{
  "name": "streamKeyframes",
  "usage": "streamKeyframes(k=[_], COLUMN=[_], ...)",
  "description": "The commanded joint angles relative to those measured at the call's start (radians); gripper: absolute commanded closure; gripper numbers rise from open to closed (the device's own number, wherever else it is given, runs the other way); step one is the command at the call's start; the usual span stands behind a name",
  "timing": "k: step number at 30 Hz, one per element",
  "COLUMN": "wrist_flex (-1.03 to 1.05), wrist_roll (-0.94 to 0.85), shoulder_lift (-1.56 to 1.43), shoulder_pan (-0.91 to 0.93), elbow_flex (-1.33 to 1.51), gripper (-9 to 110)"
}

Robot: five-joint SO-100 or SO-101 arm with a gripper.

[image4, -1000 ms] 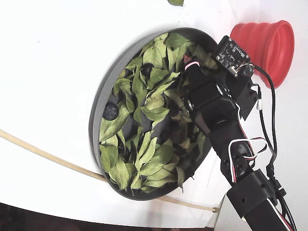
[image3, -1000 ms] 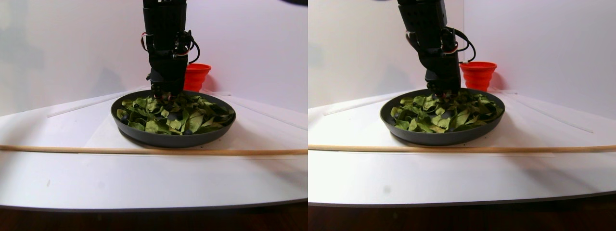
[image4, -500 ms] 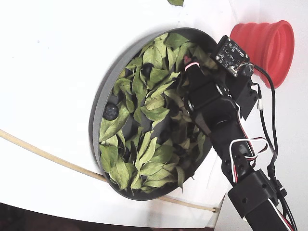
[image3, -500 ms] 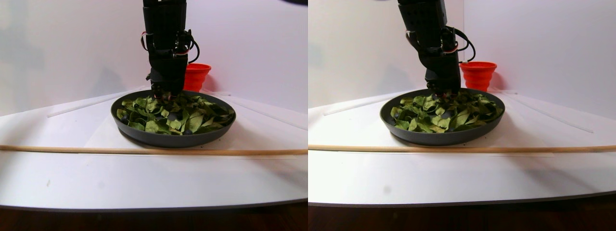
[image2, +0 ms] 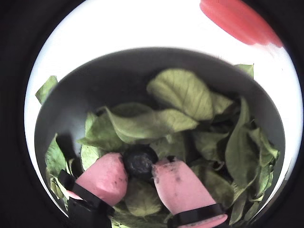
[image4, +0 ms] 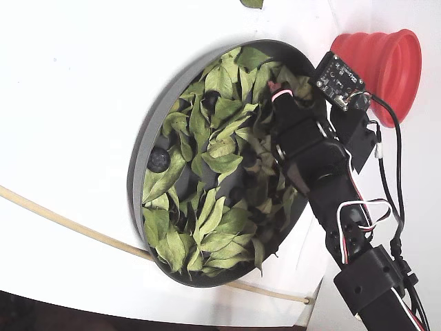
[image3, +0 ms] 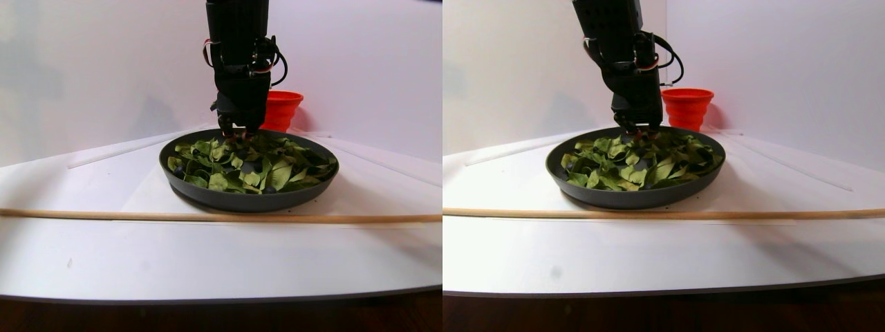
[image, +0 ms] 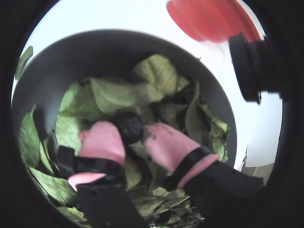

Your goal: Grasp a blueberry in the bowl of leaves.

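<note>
The dark-grey bowl (image: 57, 61) holds many green leaves (image: 114, 92). My gripper (image: 128, 132) has pink-padded fingers (image: 102, 142) down among the leaves, shut on a dark blueberry (image: 129, 124) held between the fingertips. In the other wrist view the blueberry (image2: 140, 160) touches both pads of the gripper (image2: 139, 165), with leaves (image2: 180, 92) under and behind it. In the fixed view the gripper (image4: 275, 89) is at the bowl's (image4: 138, 165) upper right part, its tips mostly hidden. Another blueberry (image4: 158, 159) lies near the bowl's left rim.
A ribbed red cup (image4: 386, 55) stands just beyond the bowl, also in the stereo pair view (image3: 282, 107). A thin wooden stick (image3: 207, 216) lies across the white table in front of the bowl. A stray leaf (image2: 46, 88) lies outside the rim.
</note>
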State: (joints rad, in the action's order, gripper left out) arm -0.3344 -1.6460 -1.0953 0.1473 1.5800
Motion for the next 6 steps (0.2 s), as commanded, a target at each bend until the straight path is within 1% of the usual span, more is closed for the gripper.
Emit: streamKeyframes(k=[1,6], wrist_flex=[0.002,0.005], wrist_roll=[-0.006,-0.006], shoulder_lift=[-0.155,-0.183], shoulder_pan=[0.028,0.031], elbow_flex=[-0.002,0.015], gripper=[92,92])
